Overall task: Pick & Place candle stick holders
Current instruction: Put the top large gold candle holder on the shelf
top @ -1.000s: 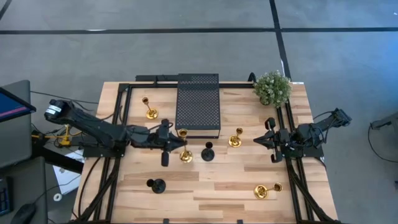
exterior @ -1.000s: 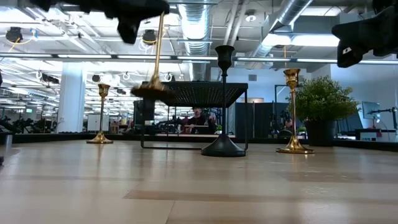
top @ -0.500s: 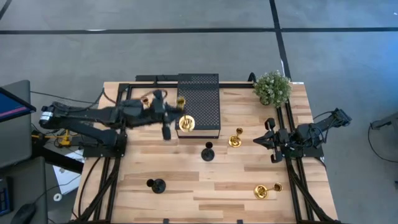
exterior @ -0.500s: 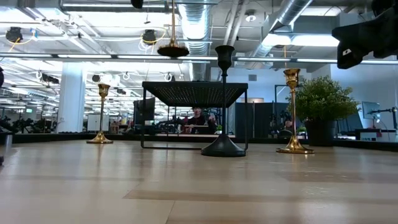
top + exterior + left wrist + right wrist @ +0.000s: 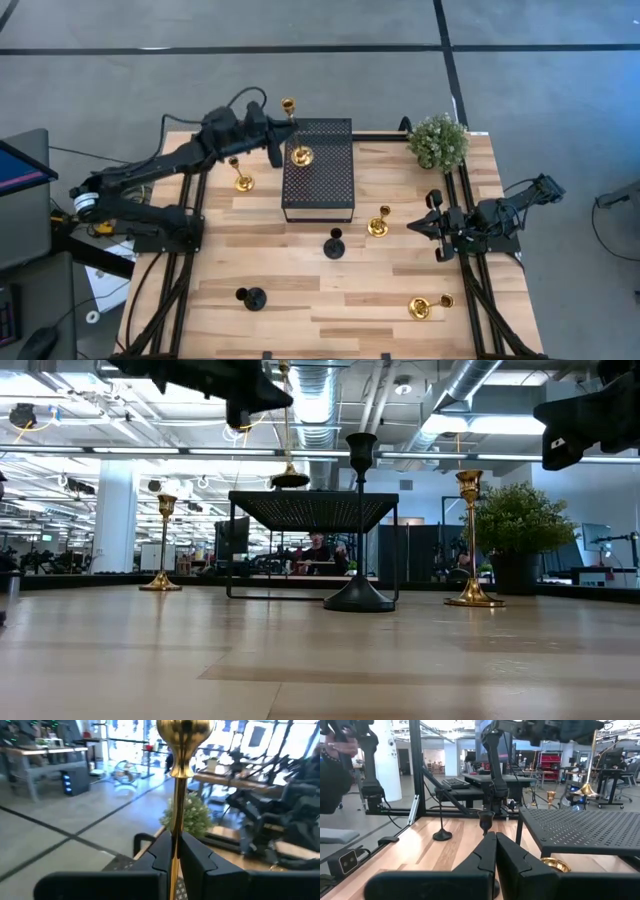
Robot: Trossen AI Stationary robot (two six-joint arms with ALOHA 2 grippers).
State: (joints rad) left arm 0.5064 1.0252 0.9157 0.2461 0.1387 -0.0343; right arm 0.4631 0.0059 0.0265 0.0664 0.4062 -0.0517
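Wooden planks form the table [image 5: 330, 300], which stands in a large hall with exposed ceiling ducts.

Left gripper [image 5: 272, 138]: closed on the thin stem of a tall gold candlestick holder [image 5: 296, 140], gripped high so the holder hangs upright with its round base lowest. In the left wrist view the fingers [image 5: 197, 855] are pressed against the stem on both sides, with the cup directly above them. In the low view the base hovers just over the black perforated platform [image 5: 318, 168], seemingly not yet resting on it. The upright hold probably serves a flat set-down on the platform's far end.

Outward from this gripper:
- A shorter gold holder [image 5: 240, 176] stands on the table just beside the platform, on the gripper's side.
- A black holder [image 5: 334, 243] and a gold holder [image 5: 379, 222] stand beyond the platform's near edge.
- A second black holder [image 5: 251, 297] and a gold holder standing upright are well apart, toward the near edge.
- A small green plant [image 5: 438, 141] occupies the far right corner.

Right gripper [image 5: 436, 226]: waits beside the table's right rail, fingers [image 5: 487, 851] closed together and holding nothing.
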